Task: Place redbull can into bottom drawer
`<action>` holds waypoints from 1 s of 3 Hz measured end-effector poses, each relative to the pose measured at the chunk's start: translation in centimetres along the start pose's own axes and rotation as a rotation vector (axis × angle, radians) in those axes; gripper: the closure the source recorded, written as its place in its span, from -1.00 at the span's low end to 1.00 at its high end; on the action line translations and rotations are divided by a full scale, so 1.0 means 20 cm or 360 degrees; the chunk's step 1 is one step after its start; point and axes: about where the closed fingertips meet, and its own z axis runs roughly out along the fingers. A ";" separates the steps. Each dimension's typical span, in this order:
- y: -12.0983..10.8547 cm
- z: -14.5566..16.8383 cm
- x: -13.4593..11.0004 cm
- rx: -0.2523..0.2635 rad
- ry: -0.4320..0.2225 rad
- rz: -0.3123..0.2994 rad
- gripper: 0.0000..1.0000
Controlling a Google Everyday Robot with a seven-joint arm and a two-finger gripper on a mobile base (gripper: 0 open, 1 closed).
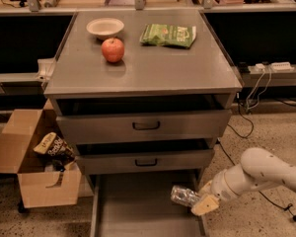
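The redbull can (184, 196), shiny and mottled, lies on its side in my gripper (201, 200), which is shut on its right end. The white arm reaches in from the lower right. The can hangs just above the right side of the bottom drawer (138, 206), a wide grey tray pulled open at the base of the cabinet. The can's left end points over the drawer floor.
Two upper drawers with black handles (146, 126) stand slightly open. On the cabinet top sit a red apple (113, 50), a white bowl (105, 27) and a green chip bag (168, 35). An open cardboard box (37, 167) with snack packets stands at the left. Cables lie on the floor at the right.
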 end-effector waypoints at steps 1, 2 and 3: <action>0.02 0.09 0.05 -0.0048 -0.0001 0.0030 1.00; 0.01 0.11 0.06 -0.0063 0.0000 0.0041 1.00; -0.11 0.35 0.18 -0.0071 0.0007 0.0043 1.00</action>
